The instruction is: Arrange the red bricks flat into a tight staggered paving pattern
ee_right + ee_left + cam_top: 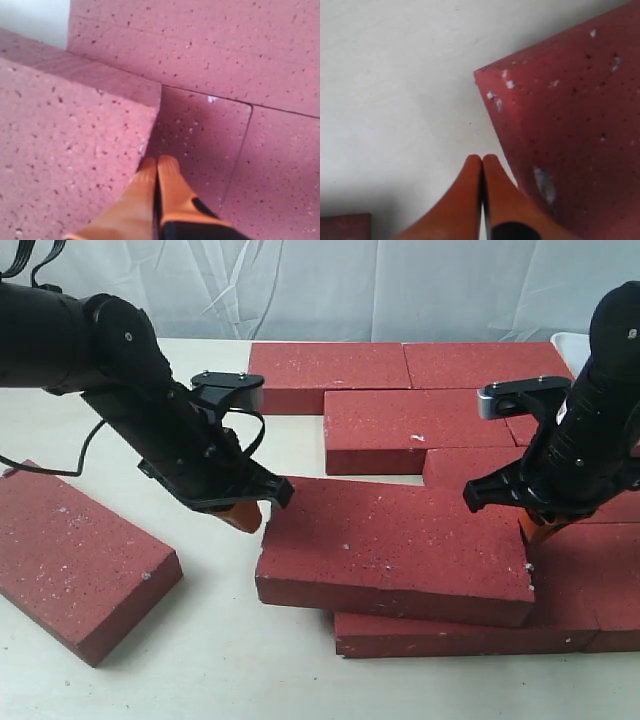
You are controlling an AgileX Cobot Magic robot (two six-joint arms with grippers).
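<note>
Bracketing the raised brick [395,550] from both ends, the two claws set up the relation the next move depends on. This brick's long axis runs left to right across the exterior view, dipping slightly toward the right. It rides on top of the front-row brick [450,637] instead of lying level in the pattern.

The left claw [245,512] stands at the brick's upper-left corner, and the brick lies to its right. In the left wrist view its orange fingers [465,200] are pressed together with nothing between them, just beside the brick's chipped corner. The right claw [533,530] stands at the brick's right end, so the brick lies to its left. Its fingers [172,185] are likewise closed on nothing, with the tips down in the angle where the raised brick's corner meets the lower bricks.

Neither claw is clearly nearer, since each sits at its own end. Whether either actually touches the brick cannot be told. With closed tips at opposite ends, I judge that a push or nudge along or across the long axis is more likely than a lift.

The laid bricks [400,430] fill the upper centre and right of the frame. One loose brick [80,565] lies angled at the lower left of the bench [220,670], well apart from the rest.
</note>
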